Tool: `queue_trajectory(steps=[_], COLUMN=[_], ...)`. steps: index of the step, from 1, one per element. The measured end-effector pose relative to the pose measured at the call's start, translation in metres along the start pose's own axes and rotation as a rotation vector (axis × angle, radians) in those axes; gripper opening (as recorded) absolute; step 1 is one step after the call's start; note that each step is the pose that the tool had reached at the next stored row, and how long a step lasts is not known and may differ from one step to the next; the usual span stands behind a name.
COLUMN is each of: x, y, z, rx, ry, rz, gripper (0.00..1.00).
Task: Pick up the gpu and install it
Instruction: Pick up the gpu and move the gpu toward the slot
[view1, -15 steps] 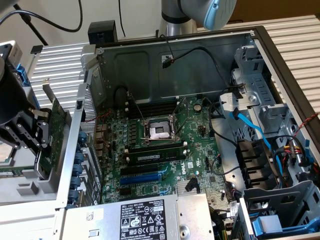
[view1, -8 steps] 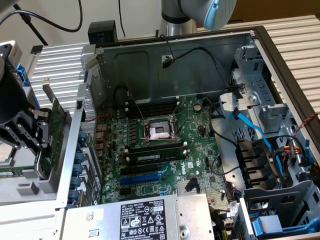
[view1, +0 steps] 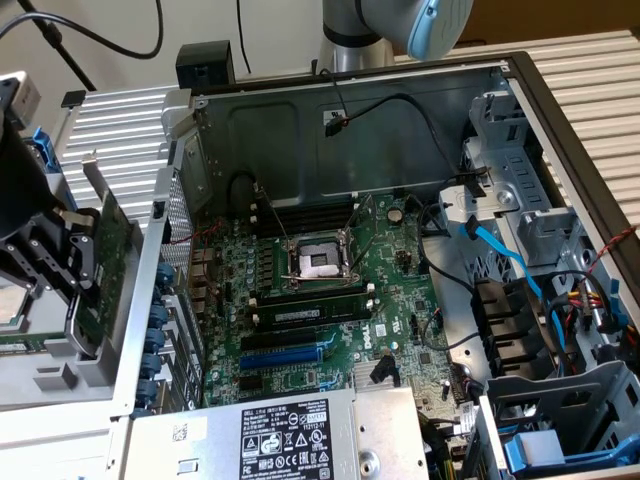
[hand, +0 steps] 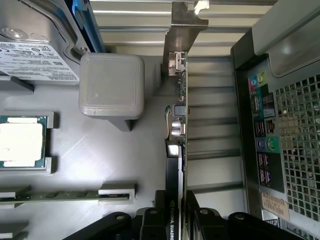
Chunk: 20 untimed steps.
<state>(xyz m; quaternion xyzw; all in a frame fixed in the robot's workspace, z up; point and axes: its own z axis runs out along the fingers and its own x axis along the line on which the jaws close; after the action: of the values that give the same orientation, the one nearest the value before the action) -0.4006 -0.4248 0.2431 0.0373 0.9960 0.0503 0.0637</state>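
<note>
My gripper (view1: 72, 262) is shut on the gpu (view1: 112, 250), a green card held on edge with its silver bracket (view1: 93, 185) pointing up. It stands in its holder on the grey tray at the exterior view's left, just outside the open computer case's rear wall (view1: 165, 250). In the wrist view the gpu (hand: 178, 135) runs edge-on from between my gripper (hand: 177, 222), its black shroud on one face and its bracket (hand: 184, 22) at the far end. The black fingers (hand: 150, 220) press both faces of the card. The green motherboard (view1: 330, 290) lies inside the case with blue slots (view1: 285, 350) near its front.
A grey parts tray (hand: 100, 160) under the card holds a CPU (hand: 20, 142), a memory stick (hand: 50, 196), a grey block (hand: 111, 85) and a hard drive (hand: 35, 55). The case's rear port panel (hand: 265, 135) stands close beside the card. A power supply (view1: 270, 430) and drive cages (view1: 560, 400) line the case.
</note>
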Motion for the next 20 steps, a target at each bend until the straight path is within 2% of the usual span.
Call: queue_trajectory(steps=[7,20], x=[-0.001,-0.003], y=[0.0010,0.0035], z=[-0.0092,-0.0338], rx=[-0.0021,-0.0061], ry=[-0.0035,-0.0114], rz=[0.000,0.000], gripper=[0.27,0.27])
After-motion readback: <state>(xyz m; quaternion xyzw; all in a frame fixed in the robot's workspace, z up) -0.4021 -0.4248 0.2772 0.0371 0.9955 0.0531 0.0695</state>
